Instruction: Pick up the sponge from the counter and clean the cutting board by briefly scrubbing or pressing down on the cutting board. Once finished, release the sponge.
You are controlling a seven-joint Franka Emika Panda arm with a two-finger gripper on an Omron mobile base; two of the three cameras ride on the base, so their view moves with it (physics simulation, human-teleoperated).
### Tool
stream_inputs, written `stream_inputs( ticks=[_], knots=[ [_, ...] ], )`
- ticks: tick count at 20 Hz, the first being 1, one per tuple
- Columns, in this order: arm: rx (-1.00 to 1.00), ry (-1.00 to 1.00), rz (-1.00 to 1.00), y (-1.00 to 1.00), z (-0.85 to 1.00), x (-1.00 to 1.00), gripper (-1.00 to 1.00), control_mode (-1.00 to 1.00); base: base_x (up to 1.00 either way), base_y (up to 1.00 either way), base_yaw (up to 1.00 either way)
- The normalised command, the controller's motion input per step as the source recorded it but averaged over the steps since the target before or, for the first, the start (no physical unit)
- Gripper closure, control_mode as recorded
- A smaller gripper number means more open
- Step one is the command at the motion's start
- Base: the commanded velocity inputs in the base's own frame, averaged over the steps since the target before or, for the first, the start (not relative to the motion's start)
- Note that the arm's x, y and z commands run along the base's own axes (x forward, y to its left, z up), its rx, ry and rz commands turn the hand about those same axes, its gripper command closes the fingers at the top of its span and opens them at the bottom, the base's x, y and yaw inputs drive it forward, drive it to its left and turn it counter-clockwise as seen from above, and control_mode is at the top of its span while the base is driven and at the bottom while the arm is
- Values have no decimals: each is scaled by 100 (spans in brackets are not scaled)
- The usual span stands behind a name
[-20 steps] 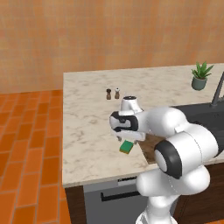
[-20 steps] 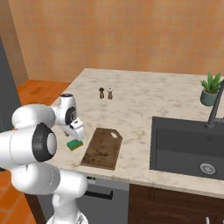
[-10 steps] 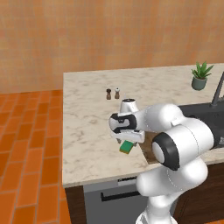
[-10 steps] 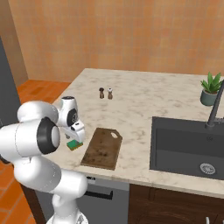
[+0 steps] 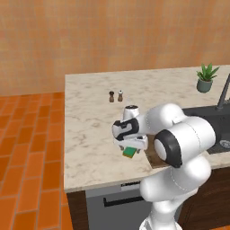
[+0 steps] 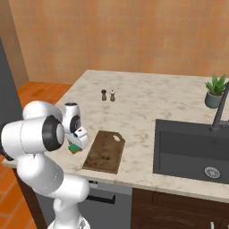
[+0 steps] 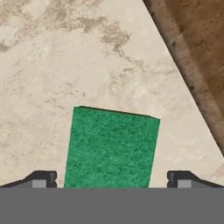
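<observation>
The sponge lies green side up on the counter, just left of the dark brown cutting board. My gripper hangs right over it, open, one fingertip on each side of the sponge and both apart from it. In the base views the white hand covers only part of the sponge, with the gripper low over it. The cutting board lies flat beside it, its small hole at the far end; in the left base view my arm hides most of the board.
Two small shakers stand farther back on the counter. To the right are the dark sink with its faucet and a potted plant. The counter's front edge runs close to the sponge.
My hand has come down over the sponge, from above it to low around it. The jaws stayed open. Sponge and board have not moved.
</observation>
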Motion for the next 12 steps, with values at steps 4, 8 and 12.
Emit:
stream_inputs(
  ticks=[4, 8, 12],
  knots=[
    [0, 0, 0, -1, -24, 1, -100, -100, 0, 0, 0],
    [0, -1, 0, 0, -24, 5, -100, -100, 0, 0, 0],
    [0, -3, 0, 0, -2, 0, 100, -100, 0, 0, 0]
  ],
)
